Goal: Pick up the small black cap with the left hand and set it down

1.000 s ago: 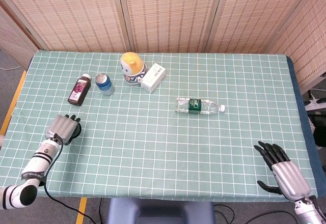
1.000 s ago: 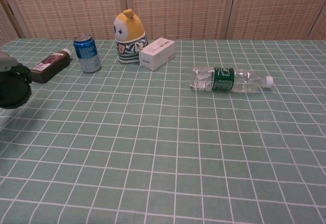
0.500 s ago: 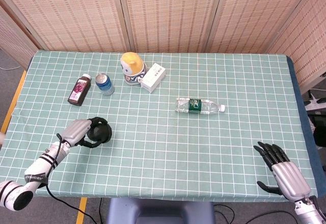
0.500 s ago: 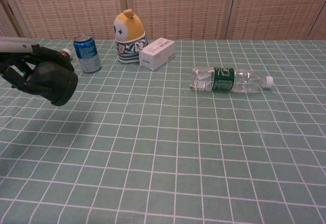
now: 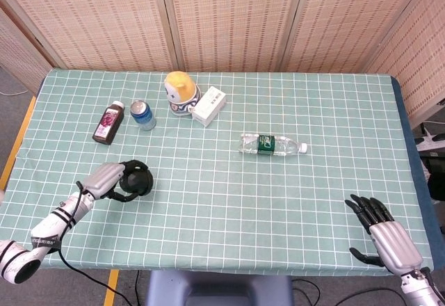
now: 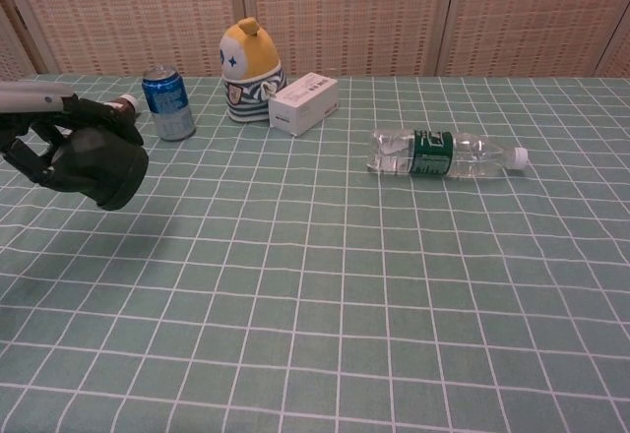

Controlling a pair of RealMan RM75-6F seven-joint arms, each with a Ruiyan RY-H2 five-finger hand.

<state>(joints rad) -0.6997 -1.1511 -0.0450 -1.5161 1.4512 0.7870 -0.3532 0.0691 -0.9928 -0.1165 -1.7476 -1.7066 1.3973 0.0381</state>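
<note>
Landmark for all positions: water bottle, lying on its side near the middle of the green checked tablecloth, white cap pointing right.

Nearest the robot, well right of and nearer than the bottle: right hand, palm down at the near right table corner, fingers spread apart, holding nothing. Seen in the head view only.

Well left of the bottle and somewhat nearer: left hand, fingers curled around the small black cap. Cap gripped and held above the cloth; in the chest view, cap raised with its shadow on the cloth below, dark fingers wrapped over its left side. Whether any part of the cap touches the cloth cannot be told from the head view.

Farther back, left of the bottle: white carton, lying flat, angled. Just beside it on the left, touching or nearly so: yellow-topped figurine with striped base, upright. Further left: blue drink can, upright, apart from the figurine. Furthest left: dark juice bottle, lying on its side, white cap toward the back.

Behind the table: woven screen panels.
</note>
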